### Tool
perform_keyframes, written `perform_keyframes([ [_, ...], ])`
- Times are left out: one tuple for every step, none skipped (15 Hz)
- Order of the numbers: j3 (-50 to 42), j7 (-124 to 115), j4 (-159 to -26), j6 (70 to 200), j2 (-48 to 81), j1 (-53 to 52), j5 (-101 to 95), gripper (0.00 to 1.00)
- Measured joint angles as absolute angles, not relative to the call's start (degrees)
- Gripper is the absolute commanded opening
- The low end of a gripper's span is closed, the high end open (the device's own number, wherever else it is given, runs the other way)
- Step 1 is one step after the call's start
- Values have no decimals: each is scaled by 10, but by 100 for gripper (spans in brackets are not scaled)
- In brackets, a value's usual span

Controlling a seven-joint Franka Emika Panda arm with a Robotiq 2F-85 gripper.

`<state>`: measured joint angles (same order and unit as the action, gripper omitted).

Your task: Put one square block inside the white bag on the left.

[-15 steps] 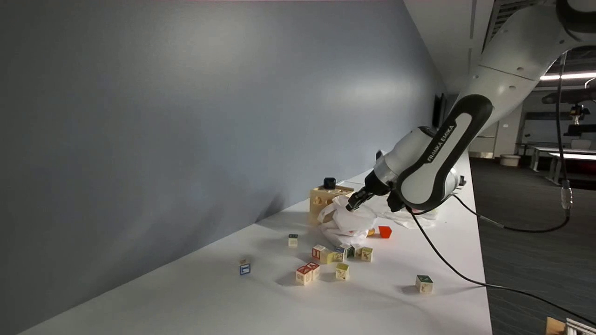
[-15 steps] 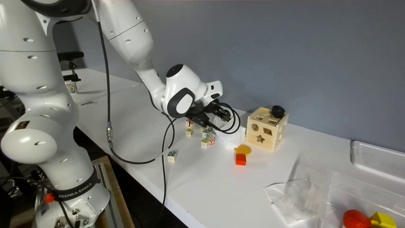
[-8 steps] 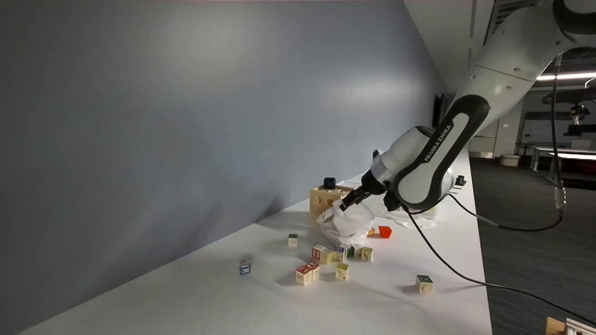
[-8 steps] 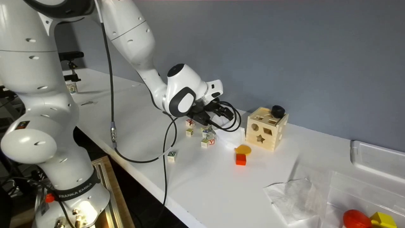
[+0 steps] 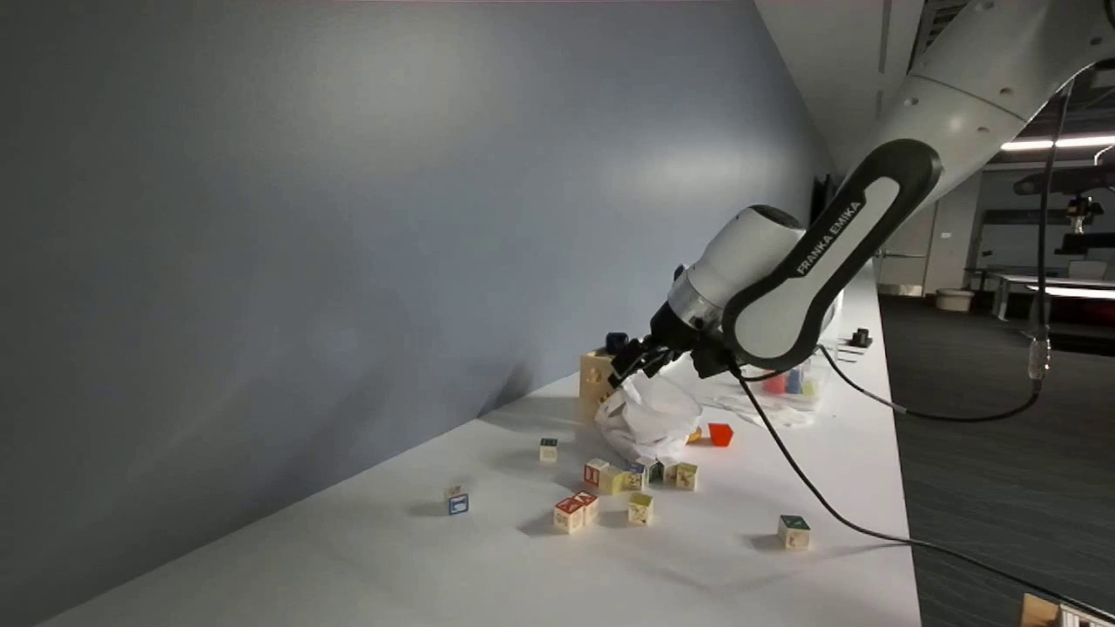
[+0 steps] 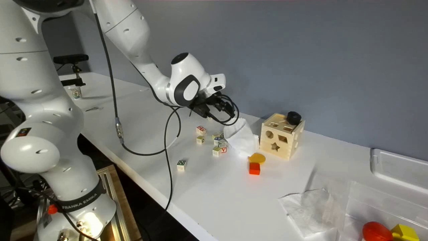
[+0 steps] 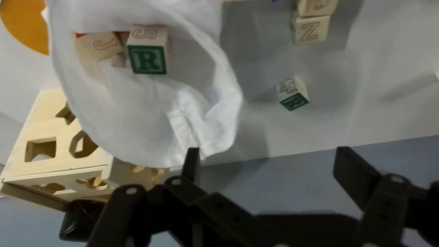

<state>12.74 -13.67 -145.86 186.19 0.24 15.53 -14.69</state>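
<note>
The white bag (image 7: pixel 120 113) stands with its mouth toward the camera in the wrist view, and it shows in both exterior views beside the wooden box (image 5: pixel 649 422) (image 6: pixel 241 138). Inside it lie a square block marked R and 5 (image 7: pixel 146 51) and a second block marked J (image 7: pixel 103 46). My gripper (image 7: pixel 267 151) is open, its fingers wide apart and nothing between them. In both exterior views it hovers above the bag's rim, apart from the blocks. Other square blocks lie loose on the table, such as a green-topped R block (image 7: pixel 293 94) and red-lettered blocks (image 5: pixel 569 514).
A wooden shape-sorter box (image 6: pixel 281 137) with a black piece (image 6: pixel 294 117) on top stands against the bag. An orange piece (image 6: pixel 256 158) and a red block (image 6: pixel 254 168) lie nearby. A flat white bag (image 6: pixel 309 211) and a clear bin (image 6: pixel 384 201) are farther off. A wall (image 5: pixel 392 218) rises behind.
My gripper has risen off the bag and shifted toward the wall and away from the wooden box. Its fingers have spread. More of the bag's mouth is uncovered.
</note>
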Motion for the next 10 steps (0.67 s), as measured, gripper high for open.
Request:
perform_keyframes([
  [126, -145, -1459, 1819, -15, 138, -122, 100],
  [124, -145, -1459, 1774, -35, 124, -95, 100],
  [126, -148, -1459, 1729, -57, 118, -76, 100],
  [126, -149, -1459, 1685, -78, 114, -60, 100],
  [125, -149, -1459, 1638, -101, 112, -47, 100],
  [119, -152, -1458, 1592, -123, 107, -45, 100],
  [109, -155, -1457, 1546, -144, 100, -45, 100],
  [97, -155, -1454, 1501, -164, 90, -41, 100],
  [85, -153, -1450, 1460, -181, 79, -34, 100],
  [76, -152, -1446, 1433, -196, 70, -30, 100],
])
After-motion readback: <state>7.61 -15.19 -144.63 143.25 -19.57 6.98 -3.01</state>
